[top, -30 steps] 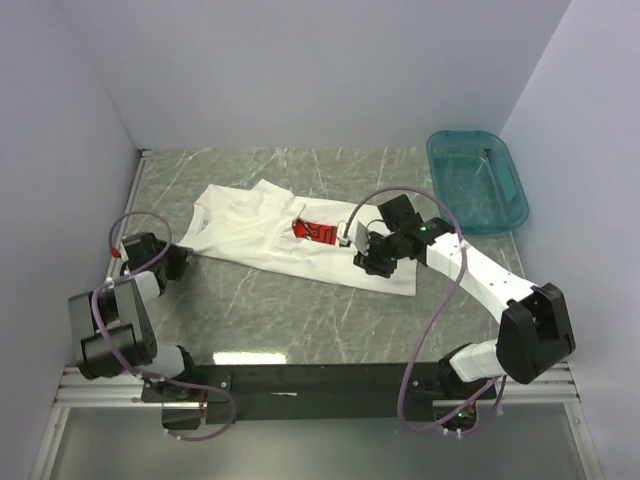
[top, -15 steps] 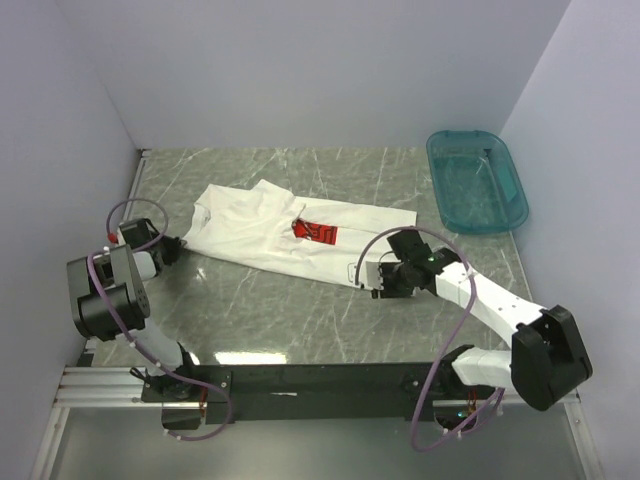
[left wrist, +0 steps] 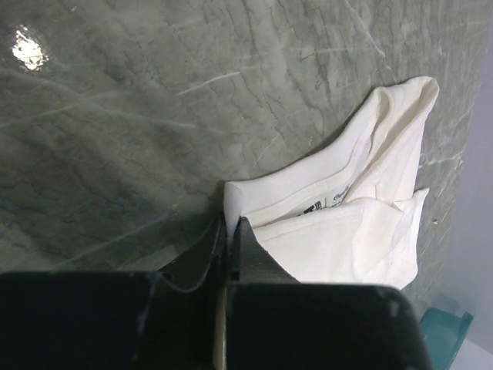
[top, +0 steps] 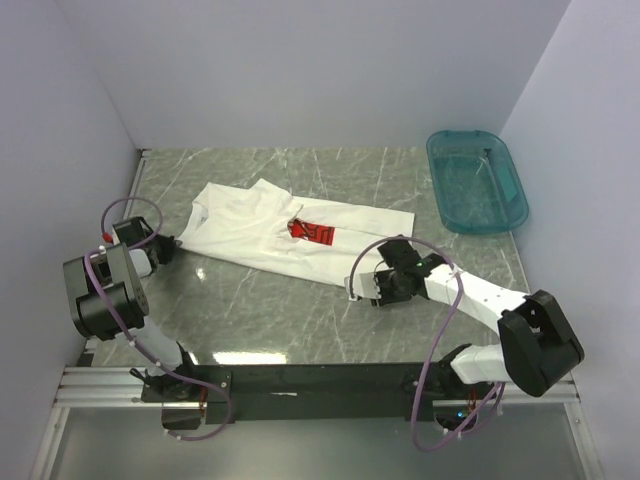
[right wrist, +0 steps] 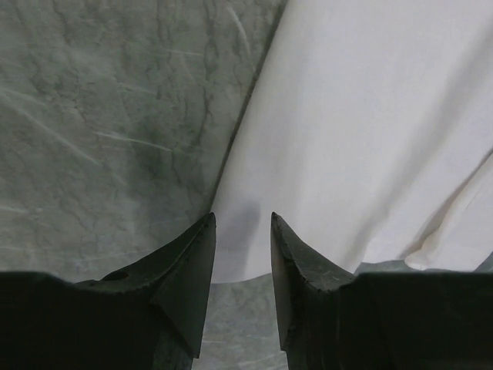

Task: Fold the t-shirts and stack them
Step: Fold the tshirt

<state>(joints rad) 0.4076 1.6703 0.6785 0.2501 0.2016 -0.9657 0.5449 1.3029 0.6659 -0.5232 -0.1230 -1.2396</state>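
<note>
Grey-green marbled surface (top: 260, 310), enclosed by pale lilac walls (top: 300, 70) at the back and both sides.

White t-shirt (top: 250, 225), red chest print (top: 318, 233): lies loosely spread and creased across the middle of the surface, running from back left towards front right. Close beside teal basin (top: 477, 180), which sits at the back right corner.

Left end effector (top: 170, 247): low at the shirt's left end, fingers (left wrist: 240, 239) clenched together, pinching a rolled white edge of the fabric beside the neck label.

Right end effector (top: 362, 290): at the shirt's front right corner, jaws parted, tips set either side of the hem edge, cloth between them, not clamped.
</note>
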